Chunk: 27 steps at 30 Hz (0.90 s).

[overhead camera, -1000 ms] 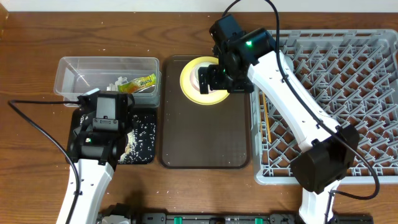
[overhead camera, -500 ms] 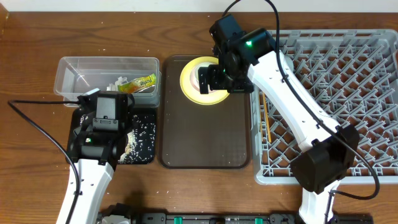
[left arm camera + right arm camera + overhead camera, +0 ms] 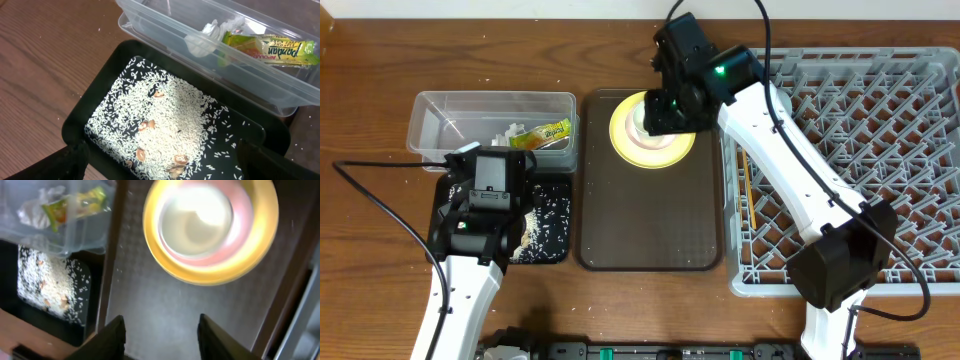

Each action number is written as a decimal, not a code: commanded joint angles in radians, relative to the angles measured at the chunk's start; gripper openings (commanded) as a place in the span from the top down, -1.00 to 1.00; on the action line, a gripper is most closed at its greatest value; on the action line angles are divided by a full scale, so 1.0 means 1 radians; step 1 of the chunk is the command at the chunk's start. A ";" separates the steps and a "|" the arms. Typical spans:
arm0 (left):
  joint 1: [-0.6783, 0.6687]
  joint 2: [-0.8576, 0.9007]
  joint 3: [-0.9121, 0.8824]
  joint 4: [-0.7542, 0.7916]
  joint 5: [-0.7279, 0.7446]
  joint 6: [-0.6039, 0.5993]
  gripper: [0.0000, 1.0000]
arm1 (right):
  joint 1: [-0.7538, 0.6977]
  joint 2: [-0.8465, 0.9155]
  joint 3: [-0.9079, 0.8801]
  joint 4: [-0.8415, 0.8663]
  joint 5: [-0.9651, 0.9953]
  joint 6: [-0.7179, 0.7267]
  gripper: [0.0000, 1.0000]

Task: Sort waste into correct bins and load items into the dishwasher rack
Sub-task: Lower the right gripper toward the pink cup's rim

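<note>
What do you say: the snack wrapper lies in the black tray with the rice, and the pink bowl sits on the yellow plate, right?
No: the left wrist view shows the snack wrapper in the clear tub; the black tray holds rice. The bowl is pale, not pink; it sits on a pink plate on the yellow one.

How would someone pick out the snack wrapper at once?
Find the dark brown serving tray mid-table; the clear tub sits just left of its far end. Inside, at the tub's right end, lies the snack wrapper, the only yellow-green-orange printed thing, beside a crumpled white tissue.
</note>
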 commanded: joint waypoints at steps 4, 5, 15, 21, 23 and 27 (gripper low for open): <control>0.005 0.000 0.016 -0.003 -0.017 0.005 -0.93 | 0.047 0.008 0.003 0.147 0.123 -0.179 0.27; 0.005 0.000 0.016 -0.003 -0.017 0.004 -0.93 | 0.054 0.011 0.003 0.172 0.167 -0.179 0.23; 0.005 0.000 0.016 -0.003 -0.016 0.004 -0.93 | 0.113 0.045 -0.021 0.267 0.267 -0.179 0.51; 0.005 0.000 0.016 -0.003 -0.016 0.004 -0.93 | 0.129 0.106 -0.021 0.275 0.328 -0.187 0.48; 0.005 0.000 0.016 -0.003 -0.017 0.005 -0.93 | 0.129 0.132 -0.021 0.274 0.328 -0.202 0.51; 0.005 0.000 0.016 -0.003 -0.017 0.005 -0.93 | 0.129 0.179 -0.021 0.277 0.328 -0.220 0.55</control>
